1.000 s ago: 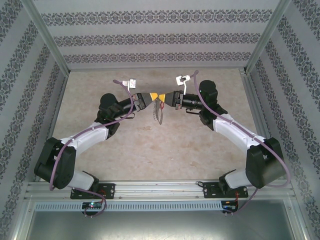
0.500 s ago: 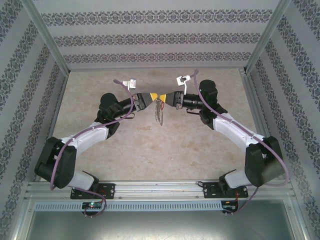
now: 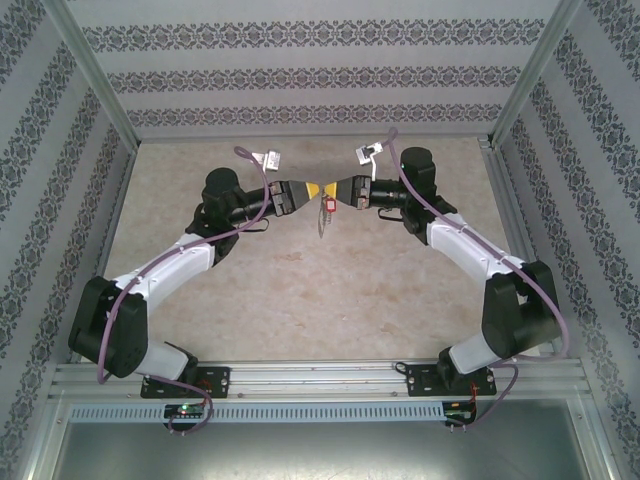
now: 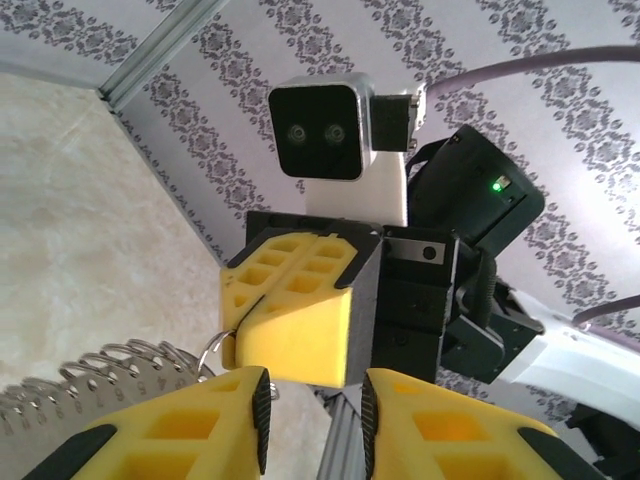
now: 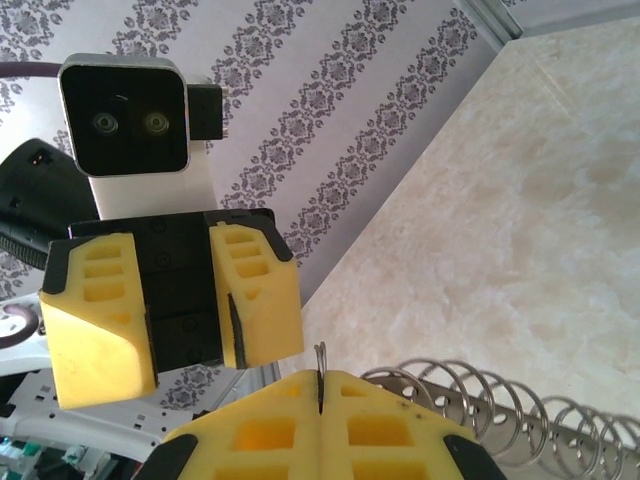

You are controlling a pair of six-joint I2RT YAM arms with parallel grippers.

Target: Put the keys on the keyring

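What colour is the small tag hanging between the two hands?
Red. The key tag shows best in the top external view, though small.

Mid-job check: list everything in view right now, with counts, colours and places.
keyring: 1, grey, hanging in mid-air between the pincers
key tag: 1, red, at the keyring's top; cannot tell if threaded on
table: 1, beige, under the arms
walls: 3, grey-patterned, around the table
rail: 1, aluminium, near edge
arms: 2, white and black, left, right, meeting over the table
left pincer: 1, yellow, open, facing the right one
right pincer: 1, yellow, shut on the keyring
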